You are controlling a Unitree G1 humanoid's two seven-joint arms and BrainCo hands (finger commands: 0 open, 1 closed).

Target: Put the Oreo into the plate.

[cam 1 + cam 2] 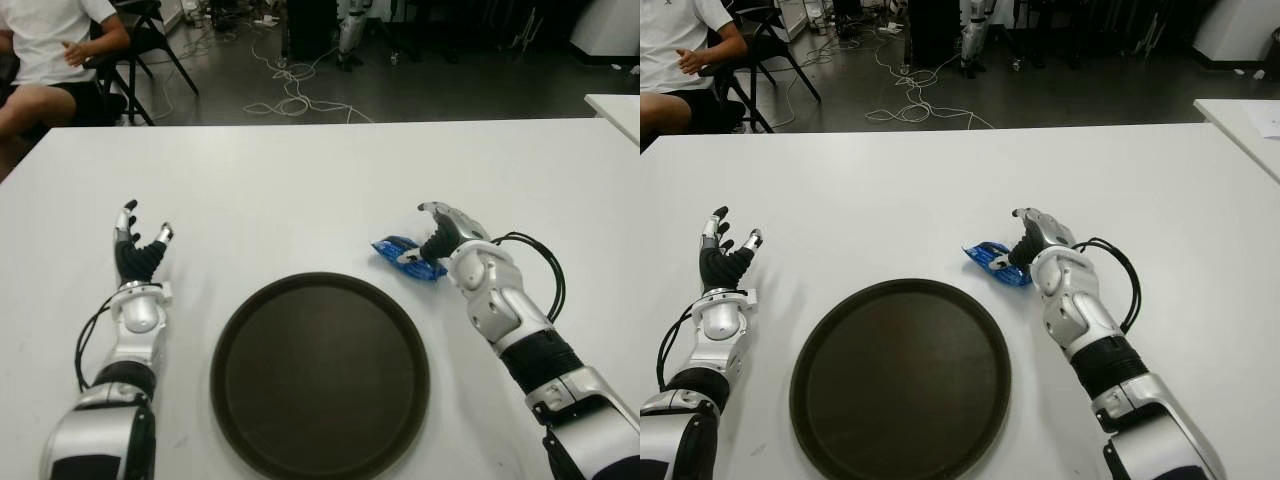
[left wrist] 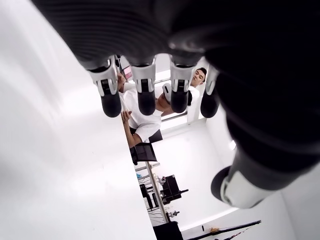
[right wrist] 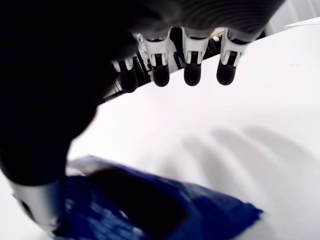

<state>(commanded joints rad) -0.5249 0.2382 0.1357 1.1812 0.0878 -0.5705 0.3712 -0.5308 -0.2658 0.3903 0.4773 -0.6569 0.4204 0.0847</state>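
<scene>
Reaching over the blue Oreo pack [image 1: 408,257] on the white counter [image 1: 300,180], the right hand [image 1: 440,235], fingers spread, has yet to grip it; the plate [image 1: 320,375] beside it is empty, the left hand [image 1: 138,252] open.

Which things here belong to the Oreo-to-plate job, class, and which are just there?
Job:
- Oreo packet, blue, on the table beyond the plate's right side
- plate, dark, round
- right hand, at the packet, fingers open
- table

Just there:
- left hand, open, left of the plate
- seated person
- floor cables
</scene>
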